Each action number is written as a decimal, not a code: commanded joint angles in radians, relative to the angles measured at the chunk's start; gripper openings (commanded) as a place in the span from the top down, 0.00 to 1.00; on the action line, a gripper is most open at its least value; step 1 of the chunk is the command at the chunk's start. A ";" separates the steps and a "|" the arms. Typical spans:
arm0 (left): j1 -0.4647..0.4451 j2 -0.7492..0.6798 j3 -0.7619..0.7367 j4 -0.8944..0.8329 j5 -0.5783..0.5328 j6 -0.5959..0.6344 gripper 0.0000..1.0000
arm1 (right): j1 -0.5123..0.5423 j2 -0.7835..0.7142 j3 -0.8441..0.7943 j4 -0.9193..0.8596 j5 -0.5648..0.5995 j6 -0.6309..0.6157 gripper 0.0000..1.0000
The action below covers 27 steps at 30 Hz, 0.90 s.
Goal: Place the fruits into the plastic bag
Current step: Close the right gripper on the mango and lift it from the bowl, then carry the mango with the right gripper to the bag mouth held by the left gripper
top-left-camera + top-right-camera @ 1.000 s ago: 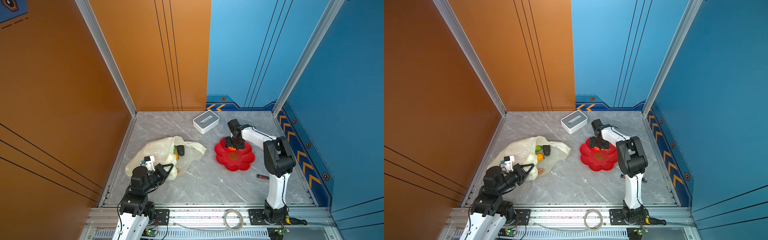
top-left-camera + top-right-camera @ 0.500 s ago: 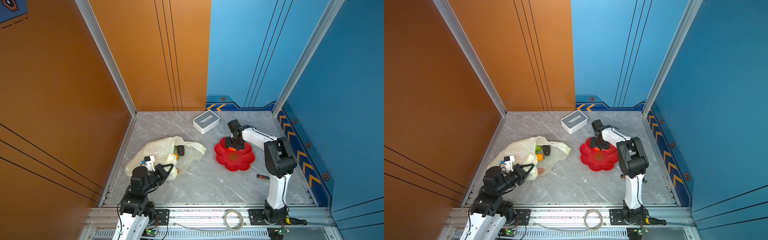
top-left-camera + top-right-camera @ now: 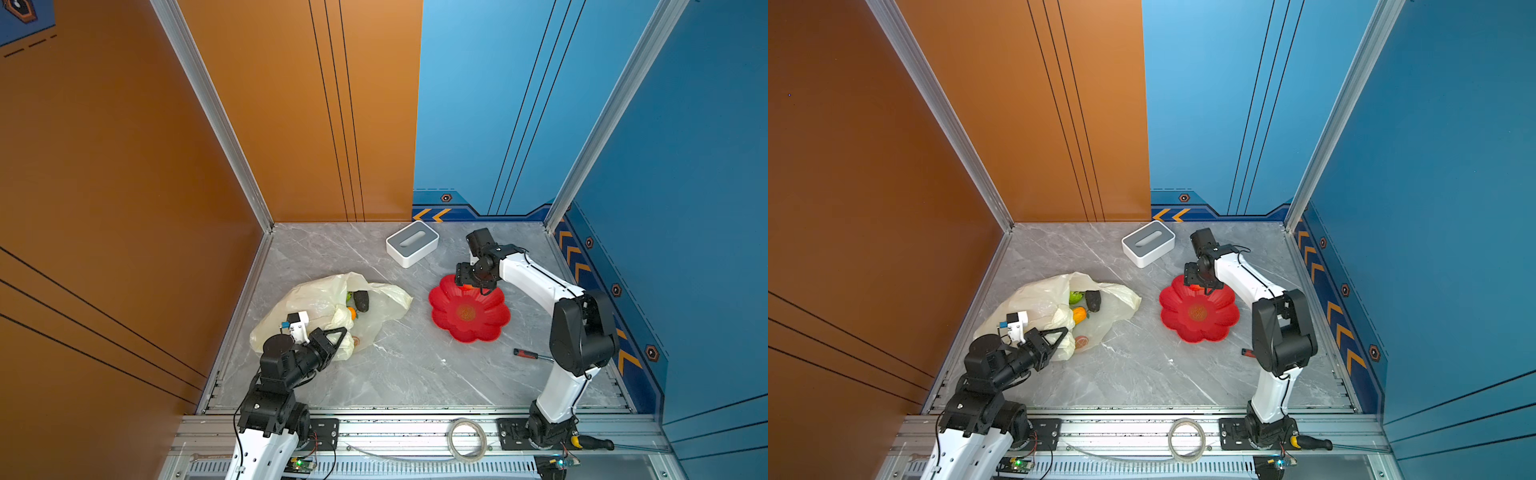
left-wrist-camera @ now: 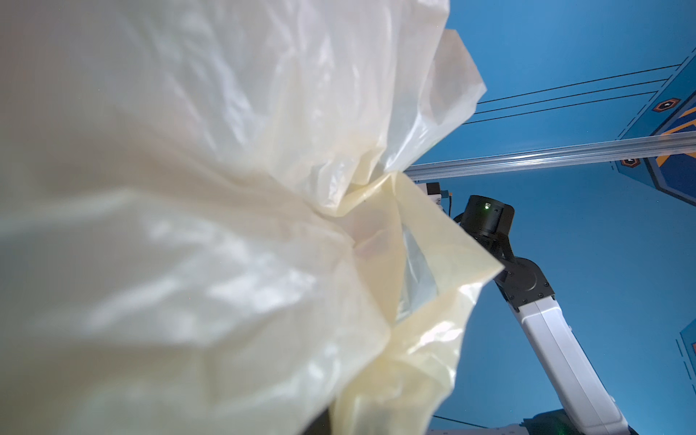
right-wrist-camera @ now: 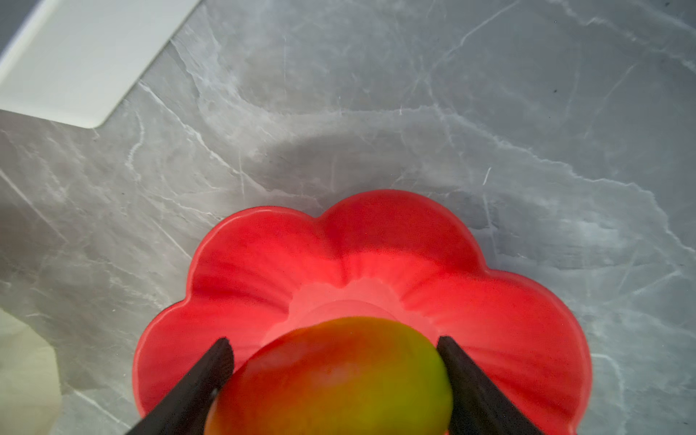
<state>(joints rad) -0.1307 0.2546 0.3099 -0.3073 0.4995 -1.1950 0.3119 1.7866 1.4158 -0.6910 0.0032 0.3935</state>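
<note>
A: How far is the work?

B: Partly done, I think. The plastic bag (image 3: 309, 301) lies near the left edge of the counter (image 3: 395, 374), its mouth turned toward the middle. In the mouth I see an avocado (image 3: 362, 300), a green fruit (image 3: 1074, 296) and an orange-yellow fruit (image 3: 1079, 313).

A: What is left?

B: At least one mango (image 5: 331, 376), over the red dish (image 3: 446, 320) on the right half of the counter. The right gripper (image 3: 468, 284) has its fingers on both flanks of the mango, touching it, so I judge it is gripped. It must go across to the bag.

A: And the left gripper (image 3: 342, 332)?

B: Its fingers are pressed together on a fold of the bag, on the side toward the front edge.

A: What is hard to see?

B: The bag is only half transparent, so I cannot count the fruits deeper inside. In the left wrist view the plastic covers most of the picture and no fingers show. The mango is cut off in the right wrist view, but it hangs above the dish. In both top views the gripper hides most of it.
</note>
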 commanded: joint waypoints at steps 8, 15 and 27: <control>0.012 -0.021 0.000 -0.012 0.022 -0.003 1.00 | -0.020 -0.176 0.092 -0.066 -0.133 0.074 0.26; 0.012 -0.023 -0.007 -0.001 0.024 -0.013 1.00 | -0.016 -0.255 0.144 -0.029 -0.294 0.161 0.26; 0.011 -0.023 -0.012 0.016 0.024 -0.033 1.00 | 0.040 -0.315 0.166 0.134 -0.542 0.349 0.26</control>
<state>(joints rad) -0.1307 0.2428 0.3096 -0.3050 0.5030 -1.2243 0.3332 1.4952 1.5650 -0.6334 -0.4419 0.6609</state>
